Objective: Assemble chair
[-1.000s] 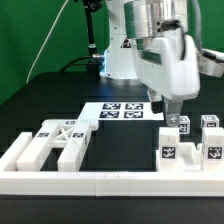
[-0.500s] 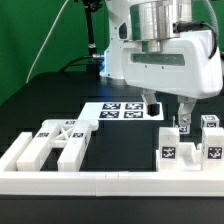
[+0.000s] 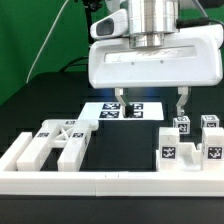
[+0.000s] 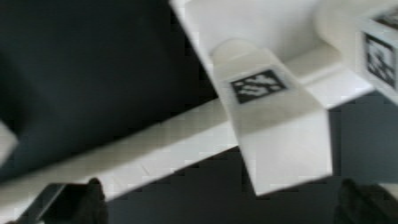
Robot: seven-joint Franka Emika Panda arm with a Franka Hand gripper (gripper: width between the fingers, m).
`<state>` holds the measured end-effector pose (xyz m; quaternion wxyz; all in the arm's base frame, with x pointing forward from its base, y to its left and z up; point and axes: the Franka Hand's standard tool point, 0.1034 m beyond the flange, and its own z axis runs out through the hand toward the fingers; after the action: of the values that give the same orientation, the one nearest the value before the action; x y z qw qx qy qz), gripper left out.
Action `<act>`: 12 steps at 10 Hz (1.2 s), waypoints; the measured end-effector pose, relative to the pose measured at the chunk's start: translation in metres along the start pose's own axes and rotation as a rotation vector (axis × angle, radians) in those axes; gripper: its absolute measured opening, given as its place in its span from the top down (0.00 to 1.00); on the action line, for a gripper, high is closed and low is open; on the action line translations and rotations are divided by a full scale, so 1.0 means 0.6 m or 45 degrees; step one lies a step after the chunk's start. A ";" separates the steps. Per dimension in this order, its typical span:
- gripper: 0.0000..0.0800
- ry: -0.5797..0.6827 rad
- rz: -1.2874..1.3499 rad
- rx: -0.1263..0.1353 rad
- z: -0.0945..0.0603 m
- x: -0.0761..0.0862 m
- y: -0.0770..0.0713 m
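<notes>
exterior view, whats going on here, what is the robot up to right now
The robot's claw hangs wide open above the table, holding nothing, between the marker board and the tagged leg blocks on the exterior view's right. The cross-braced piece lies by itself on the exterior view's left, next to the border rail. Two tagged legs already look joined to the white seat piece, and this seems to be a step before a pick.
</notes>
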<state>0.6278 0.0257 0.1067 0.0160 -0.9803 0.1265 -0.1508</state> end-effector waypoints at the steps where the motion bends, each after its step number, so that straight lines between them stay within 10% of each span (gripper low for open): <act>1: 0.19 0.031 -0.167 -0.006 0.004 -0.007 0.000; 7: 0.19 0.073 -0.303 -0.020 0.009 -0.028 0.008; 12: 0.19 0.058 -0.320 -0.071 0.082 -0.076 0.017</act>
<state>0.5982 0.0269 0.0460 -0.0331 -0.9848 0.0071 -0.1702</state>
